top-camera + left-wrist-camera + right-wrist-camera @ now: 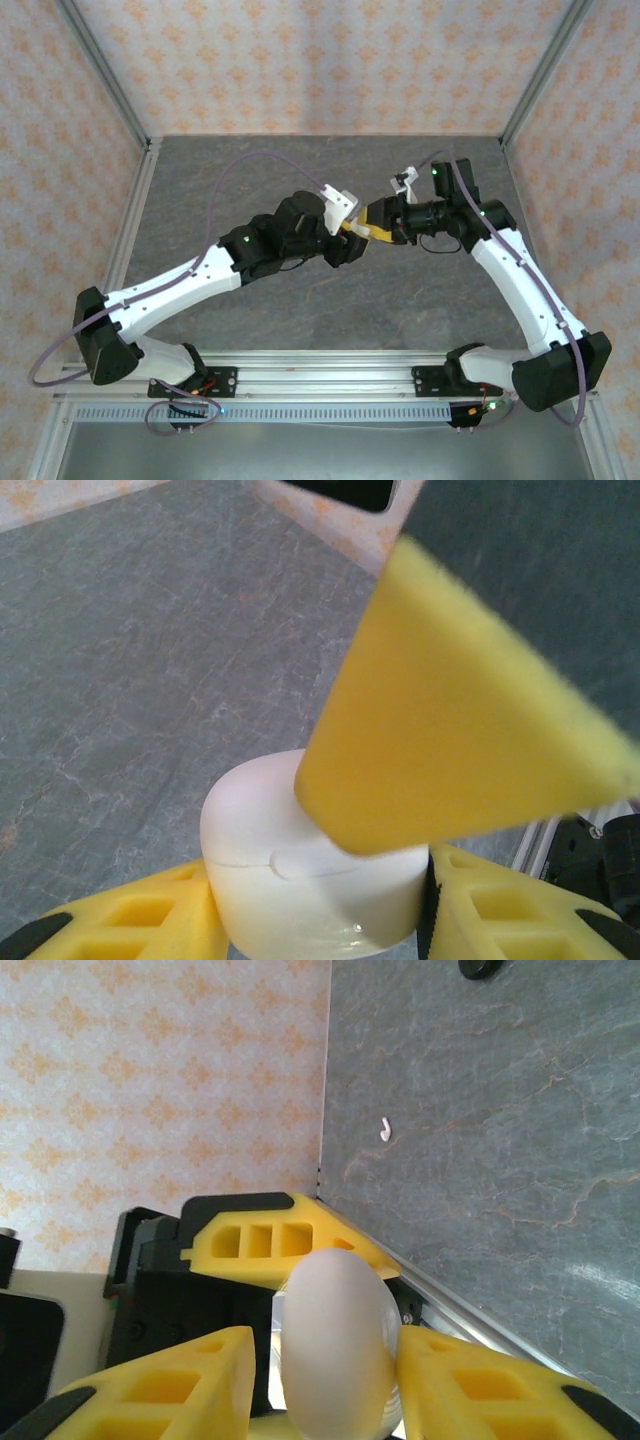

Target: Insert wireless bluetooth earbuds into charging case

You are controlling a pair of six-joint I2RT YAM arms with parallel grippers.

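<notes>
On the grey stone-patterned table (300, 310), both arms are meeting above its middle.

1. Left gripper (318, 905): its yellow fingers are clamping the white charging case (290, 830) from both sides.
2. Right gripper (325, 1355): its jaws are straddling the same case from the opposite side. Whether they are pressing on it cannot be told.
3. The case is sitting closed, with a thin seam line running around it. It is looking smooth, glossy and rounded, so probably rigid but slippery. It is asking for a grip across its flanks below the seam, leaving the lid free.
4. White earbud (384, 1130): it is lying alone on the table close to the foot of a wall, well apart from both grippers. It is likely handling as very light, hard and prone to skidding or flicking away. The bulb end is looking the best place to pinch, gently, leaving the stem free for seating.
</notes>
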